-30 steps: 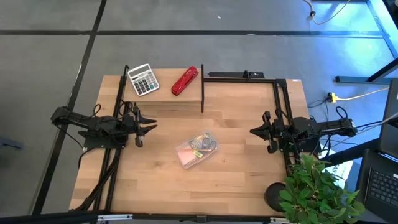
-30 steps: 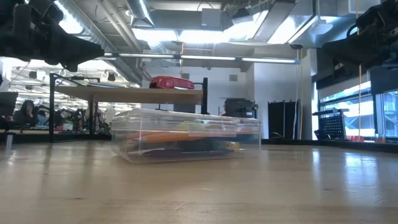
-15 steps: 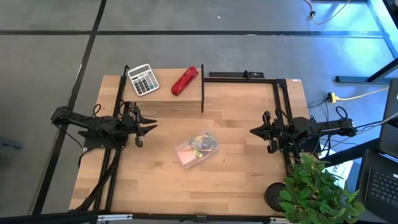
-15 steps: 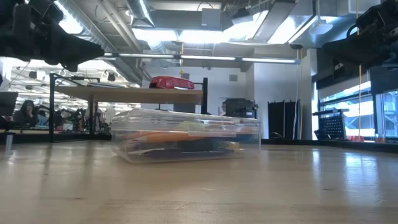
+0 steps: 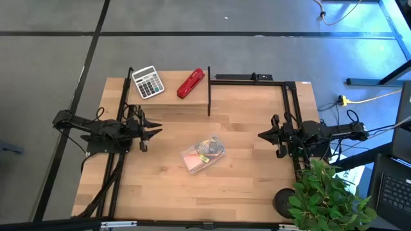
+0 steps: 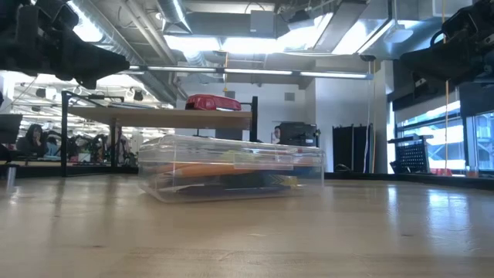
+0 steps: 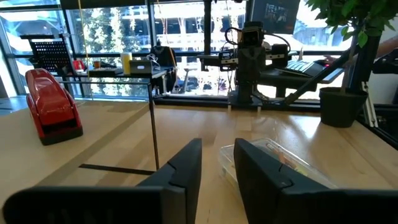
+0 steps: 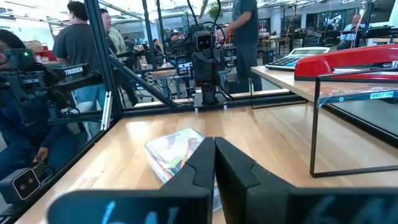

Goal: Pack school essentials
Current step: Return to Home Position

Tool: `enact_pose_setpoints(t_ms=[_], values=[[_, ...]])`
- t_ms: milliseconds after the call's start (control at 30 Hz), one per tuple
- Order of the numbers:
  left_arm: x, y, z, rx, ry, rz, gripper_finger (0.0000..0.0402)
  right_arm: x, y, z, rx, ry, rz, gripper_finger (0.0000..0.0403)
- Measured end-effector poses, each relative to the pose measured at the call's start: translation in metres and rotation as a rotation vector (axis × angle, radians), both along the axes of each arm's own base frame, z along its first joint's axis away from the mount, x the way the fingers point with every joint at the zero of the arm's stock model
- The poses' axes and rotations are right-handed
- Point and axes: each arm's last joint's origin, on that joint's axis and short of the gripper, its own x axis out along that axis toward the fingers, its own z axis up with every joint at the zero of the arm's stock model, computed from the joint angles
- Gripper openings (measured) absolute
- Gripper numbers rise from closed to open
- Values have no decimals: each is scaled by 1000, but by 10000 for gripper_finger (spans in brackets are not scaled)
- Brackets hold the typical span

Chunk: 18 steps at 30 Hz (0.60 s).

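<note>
The school essentials lie inside a clear plastic box point(image 5: 203, 154) near the middle of the table; orange and dark pieces show through its walls point(image 6: 231, 166). The box rests flat on its bottom with its lid down. It also shows in both wrist views point(image 7: 273, 158) point(image 8: 174, 149). My left gripper point(image 5: 157, 132) hovers level at the table's left side, pointing at the box, with a narrow gap between its fingers point(image 7: 217, 155). My right gripper point(image 5: 261, 135) hovers level at the right side with its fingers together point(image 8: 214, 152). Neither gripper holds anything.
A raised wooden shelf at the far left carries a white-grey calculator point(image 5: 148, 82) and a red stapler point(image 5: 191, 83). A black frame point(image 5: 250, 78) runs along the far right. A potted plant point(image 5: 324, 199) stands at the near right corner. People stand in the room beyond point(image 8: 81, 37).
</note>
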Motion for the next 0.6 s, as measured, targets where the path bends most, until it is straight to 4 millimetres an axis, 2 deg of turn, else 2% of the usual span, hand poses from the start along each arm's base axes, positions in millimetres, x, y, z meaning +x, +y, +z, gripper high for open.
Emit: enact_pose_setpoints(t_ms=[600], values=[[0, 0, 0, 0, 0, 0, 87, 0, 0, 0, 0, 0, 0, 14]])
